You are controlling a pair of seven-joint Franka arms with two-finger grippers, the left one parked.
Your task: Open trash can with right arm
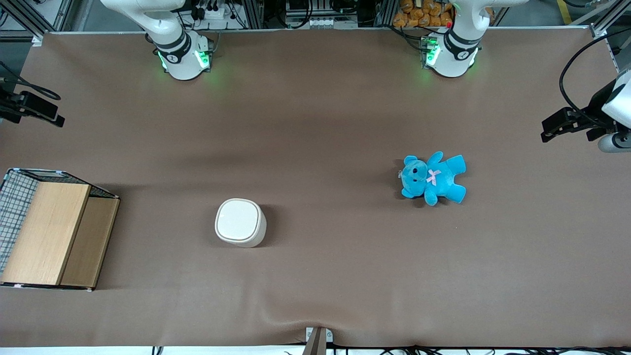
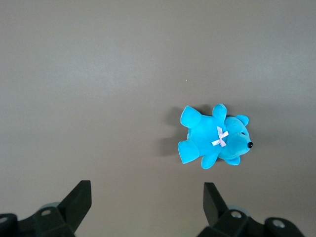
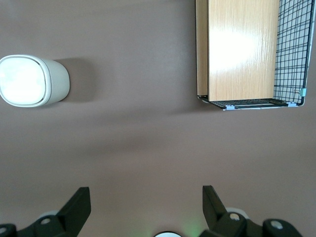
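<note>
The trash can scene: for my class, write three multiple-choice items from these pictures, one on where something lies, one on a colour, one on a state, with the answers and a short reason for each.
1. Where does the trash can stand compared with the teddy bear?
A. On top of the bear
B. Nearer the front camera, toward the working arm's end of the table
C. Inside the wire basket

2. What colour is the teddy bear?
A. Blue
B. Red
C. Yellow

3. What is the state of the trash can's lid?
A. Lifted off and lying on the table
B. Flat and closed
C. Gripped by the arm

Answers:
1. B, since the can sits lower in the front view, between bear and basket.
2. A, its plush is bright blue with a pale bow.
3. B, the white lid lies level on the rim, while the right gripper is open, high above bare table, touching nothing.
</note>
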